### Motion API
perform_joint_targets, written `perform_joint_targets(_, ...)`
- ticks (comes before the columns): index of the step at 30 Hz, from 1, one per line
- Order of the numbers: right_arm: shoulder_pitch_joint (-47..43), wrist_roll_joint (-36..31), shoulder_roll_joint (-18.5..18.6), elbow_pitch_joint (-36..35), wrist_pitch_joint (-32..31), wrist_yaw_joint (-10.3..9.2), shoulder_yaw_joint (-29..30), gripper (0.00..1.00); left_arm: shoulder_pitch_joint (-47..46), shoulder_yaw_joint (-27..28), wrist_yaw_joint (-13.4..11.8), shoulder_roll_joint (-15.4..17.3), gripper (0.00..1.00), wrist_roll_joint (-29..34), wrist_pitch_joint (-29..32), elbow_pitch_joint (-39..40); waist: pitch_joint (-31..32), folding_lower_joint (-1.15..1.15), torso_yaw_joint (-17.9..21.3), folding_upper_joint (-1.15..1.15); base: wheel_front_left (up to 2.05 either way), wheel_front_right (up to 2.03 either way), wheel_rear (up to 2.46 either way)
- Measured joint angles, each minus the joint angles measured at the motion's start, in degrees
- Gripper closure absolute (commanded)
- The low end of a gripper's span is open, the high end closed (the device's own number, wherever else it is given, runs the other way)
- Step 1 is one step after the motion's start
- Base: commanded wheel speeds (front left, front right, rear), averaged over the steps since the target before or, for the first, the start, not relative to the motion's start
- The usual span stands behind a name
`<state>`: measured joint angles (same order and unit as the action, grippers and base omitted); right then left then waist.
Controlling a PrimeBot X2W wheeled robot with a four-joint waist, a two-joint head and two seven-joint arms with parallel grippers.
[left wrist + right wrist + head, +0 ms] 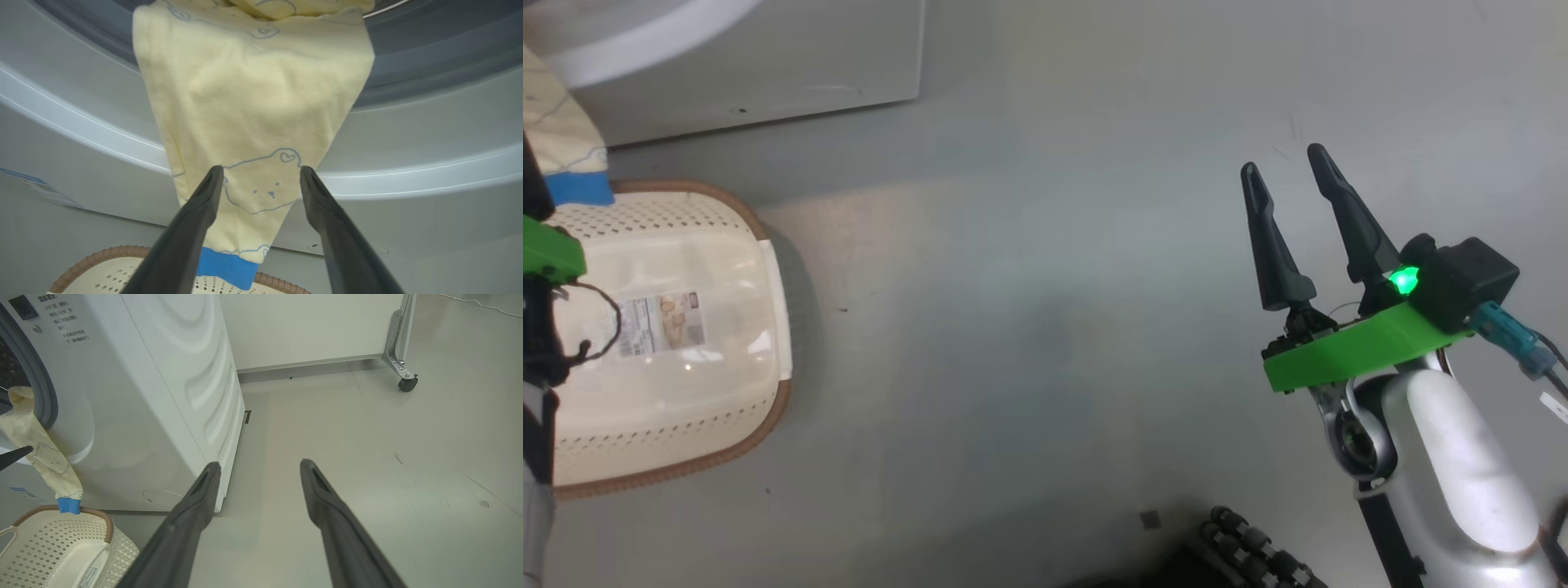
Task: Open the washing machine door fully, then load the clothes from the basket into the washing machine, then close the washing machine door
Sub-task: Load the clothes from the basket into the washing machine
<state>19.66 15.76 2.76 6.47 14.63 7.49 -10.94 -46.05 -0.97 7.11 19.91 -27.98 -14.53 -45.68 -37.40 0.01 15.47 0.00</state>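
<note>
Pale yellow clothes (pixel 253 94) with blue bear drawings hang out of the washing machine (pixel 135 396) opening, over the grey gasket and the white front. Their blue cuff dangles just above the basket (pixel 760 237). The basket stands on the floor before the machine, with its label sticker showing on a bare bottom. My left gripper (pixel 261 171) is open, its fingers standing on either side of the hanging fabric's lower part and close in front of it. My right gripper (pixel 1282 167) is open and holds nothing, over bare floor to the right. The washing machine door is out of view.
The grey floor (pixel 367 465) stretches to the right of the machine. A white panel on a caster wheel (pixel 406 381) stands at the back. Dark parts of my own base (pixel 1250 547) show at the head view's bottom edge.
</note>
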Motion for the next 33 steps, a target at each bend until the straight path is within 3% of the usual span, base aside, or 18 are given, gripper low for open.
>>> perform_joint_targets(7,0.4,1.2,0.0,-0.2,0.0,0.00,-1.0,0.00,-5.5,-1.2,0.0,3.2,0.00,-1.6,0.0,-6.2,-1.8,0.00,2.5,0.00,0.00,0.00,0.00)
perform_joint_targets(22,0.7,2.0,0.0,0.2,0.0,0.00,-2.7,0.00,-9.5,-2.3,0.4,5.9,0.00,-5.9,-0.1,-11.9,-2.0,-0.01,5.3,0.00,0.00,0.00,0.00)
perform_joint_targets(23,0.7,2.0,0.0,0.2,0.0,0.00,-2.8,0.00,-9.5,-2.5,0.4,6.0,0.09,-6.3,-0.1,-12.0,-2.0,-0.01,5.4,0.00,0.00,0.00,0.00)
perform_joint_targets(24,0.7,2.0,0.0,0.2,0.0,0.00,-2.8,0.00,-9.5,-2.7,0.4,6.0,0.54,-6.8,-0.1,-12.0,-1.9,-0.01,5.5,0.00,0.00,0.00,0.00)
perform_joint_targets(25,0.7,2.0,0.0,0.2,0.0,0.00,-2.8,0.00,-9.5,-2.9,0.4,6.0,0.80,-7.1,-0.1,-12.0,-1.8,-0.01,5.5,0.00,0.00,0.00,0.00)
perform_joint_targets(26,0.7,2.0,0.0,0.2,0.0,0.00,-2.8,0.00,-9.5,-3.0,0.4,6.0,1.00,-7.4,-0.1,-11.9,-1.7,-0.01,5.5,0.00,0.00,0.00,0.00)
perform_joint_targets(33,0.7,2.0,0.0,0.3,0.0,0.00,-2.8,0.00,-9.3,-4.0,0.4,6.0,1.00,-8.4,-0.1,-10.3,-1.3,-0.01,4.9,0.00,0.00,0.00,0.00)
